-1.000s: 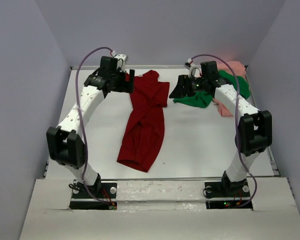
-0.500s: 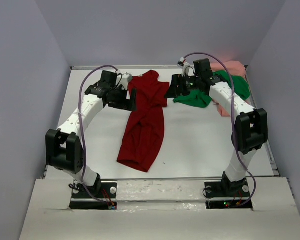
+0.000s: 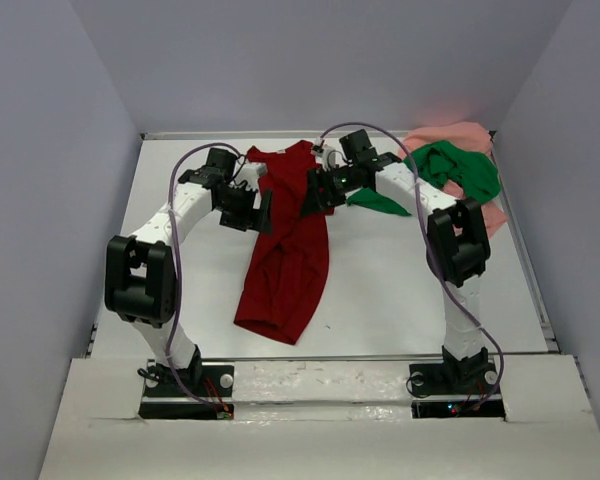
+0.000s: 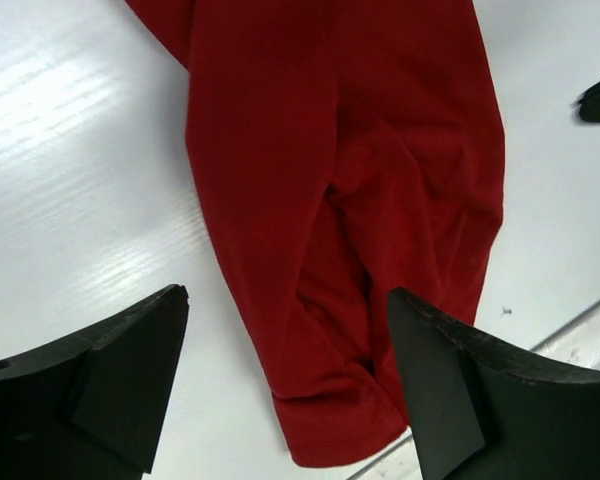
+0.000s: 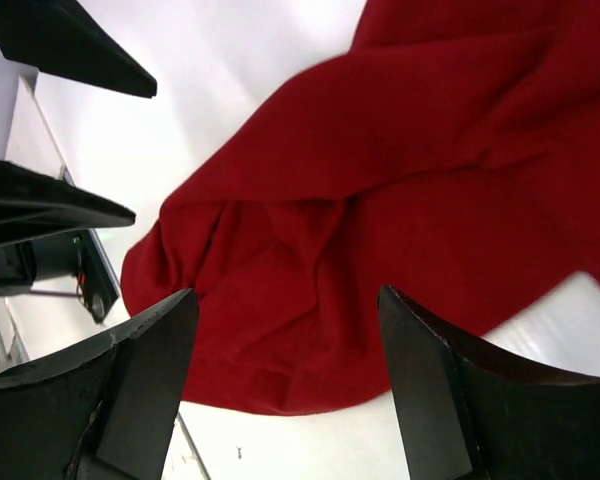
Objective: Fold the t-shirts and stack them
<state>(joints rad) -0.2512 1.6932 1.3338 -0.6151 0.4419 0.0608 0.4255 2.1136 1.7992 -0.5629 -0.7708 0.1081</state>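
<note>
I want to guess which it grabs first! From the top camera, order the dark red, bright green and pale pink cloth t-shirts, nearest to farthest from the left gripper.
1. Dark red t-shirt, right beside the left gripper, mid-table.
2. Bright green t-shirt, far right.
3. Pale pink t-shirt, back right corner.

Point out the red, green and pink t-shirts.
red t-shirt (image 3: 285, 270): top external view, middle of its body.
green t-shirt (image 3: 468, 170): top external view, its bunched middle.
pink t-shirt (image 3: 450, 133): top external view, its far edge beyond the green one.

A white table (image 3: 400, 285) stands between pale grey walls (image 3: 40, 150), metal rail (image 3: 320, 375) at its near edge
</note>
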